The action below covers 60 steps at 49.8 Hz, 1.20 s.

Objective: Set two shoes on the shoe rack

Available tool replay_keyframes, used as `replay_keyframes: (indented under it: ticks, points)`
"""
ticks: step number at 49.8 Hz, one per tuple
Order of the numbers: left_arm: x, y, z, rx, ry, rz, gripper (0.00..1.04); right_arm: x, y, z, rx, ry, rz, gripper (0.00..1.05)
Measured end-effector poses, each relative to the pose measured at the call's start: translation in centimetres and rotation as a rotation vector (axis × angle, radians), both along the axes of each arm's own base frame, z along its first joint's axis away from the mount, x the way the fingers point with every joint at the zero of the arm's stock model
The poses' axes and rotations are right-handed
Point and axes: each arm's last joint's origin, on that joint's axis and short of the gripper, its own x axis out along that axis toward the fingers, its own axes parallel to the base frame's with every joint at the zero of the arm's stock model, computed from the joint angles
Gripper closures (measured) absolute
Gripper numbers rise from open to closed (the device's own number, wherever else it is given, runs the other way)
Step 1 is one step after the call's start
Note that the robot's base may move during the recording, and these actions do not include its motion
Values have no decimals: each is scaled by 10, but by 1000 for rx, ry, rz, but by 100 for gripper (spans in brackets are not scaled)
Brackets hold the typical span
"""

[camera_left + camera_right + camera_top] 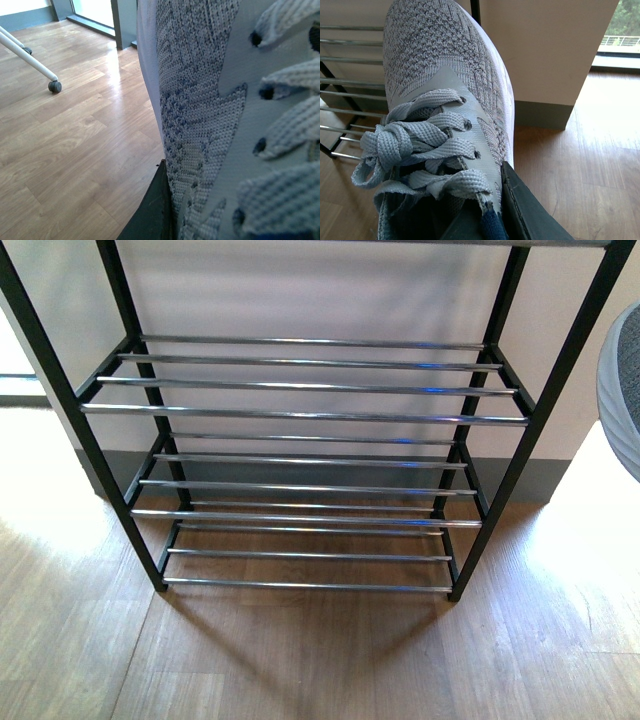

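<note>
A: Since the first sneaker (445,100) hangs at 3 o'clock of the shoe rack (300,415), clear of every tier, what holds it?
B: The right gripper (487,217) pinches its collar wall, one finger outside and one inside the mouth.
A: And the second sneaker (200,125)?
B: It lies against the left gripper (150,215). Only one finger shows, but the jaws are nearly shut, likely holding the shoe.
A: Failure modes?
B: The soft knit may slip from the pinch. The silver bars (300,388) are thin and gapped, so a toe set down tilted likely drops between them. The loose laces (395,145) may snag a bar.
</note>
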Motion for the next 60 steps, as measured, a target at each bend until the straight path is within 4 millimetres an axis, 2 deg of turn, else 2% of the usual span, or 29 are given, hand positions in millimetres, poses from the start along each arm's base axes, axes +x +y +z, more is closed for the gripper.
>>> replay_keyframes:
  ticks: [60]
  points:
    - [0,0,0,0,-1,2,101,0,0,0,1,0,2,103]
